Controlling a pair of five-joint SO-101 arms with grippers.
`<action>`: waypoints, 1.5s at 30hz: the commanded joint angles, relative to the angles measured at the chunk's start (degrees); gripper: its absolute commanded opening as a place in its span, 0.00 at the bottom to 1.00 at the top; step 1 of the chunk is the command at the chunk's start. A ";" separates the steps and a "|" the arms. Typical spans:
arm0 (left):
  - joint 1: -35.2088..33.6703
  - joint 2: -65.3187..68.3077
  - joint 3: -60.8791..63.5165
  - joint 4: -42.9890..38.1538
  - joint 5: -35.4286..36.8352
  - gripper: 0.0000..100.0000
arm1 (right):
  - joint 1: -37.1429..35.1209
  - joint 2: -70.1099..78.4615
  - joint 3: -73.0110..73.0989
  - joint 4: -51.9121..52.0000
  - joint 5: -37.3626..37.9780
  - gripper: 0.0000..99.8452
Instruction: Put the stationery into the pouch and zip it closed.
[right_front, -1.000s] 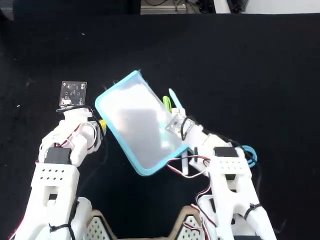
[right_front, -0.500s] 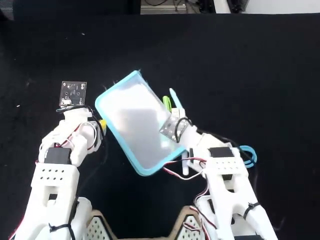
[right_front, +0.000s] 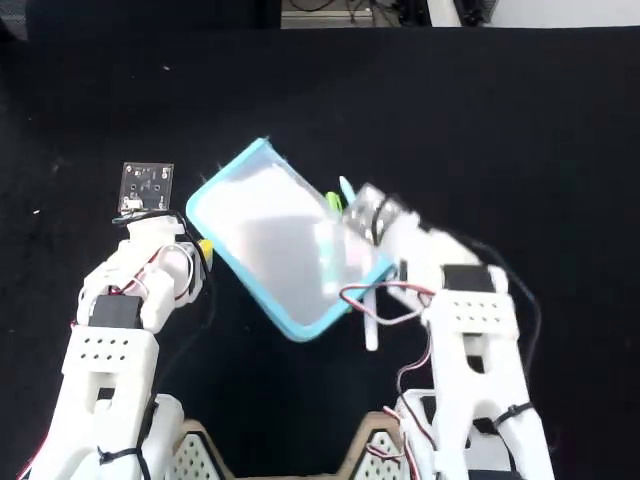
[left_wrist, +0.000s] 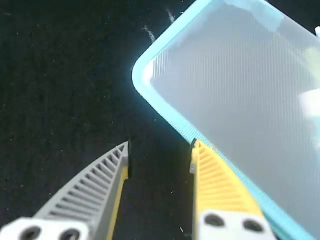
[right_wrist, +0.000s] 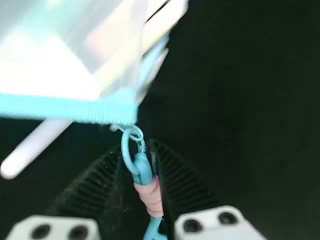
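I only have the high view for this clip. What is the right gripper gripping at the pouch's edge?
Observer: The right wrist view shows the right gripper shut on the blue zipper pull, which hangs from a corner of the pouch.
Operator: Is the left gripper holding the pouch too?
Observer: No. In the left wrist view the left gripper is open and empty, its yellow finger beside the pouch's blue edge.
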 joint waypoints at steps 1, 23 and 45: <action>-0.48 -0.35 -3.47 -1.23 0.09 0.20 | -2.55 -0.13 -10.68 3.16 -4.92 0.01; -1.10 -1.41 -3.82 -0.79 6.15 0.20 | -25.85 -0.13 -44.97 5.63 -11.52 0.01; -0.84 -32.26 4.62 5.80 5.63 0.20 | -42.29 3.74 -47.96 -4.22 -11.60 0.01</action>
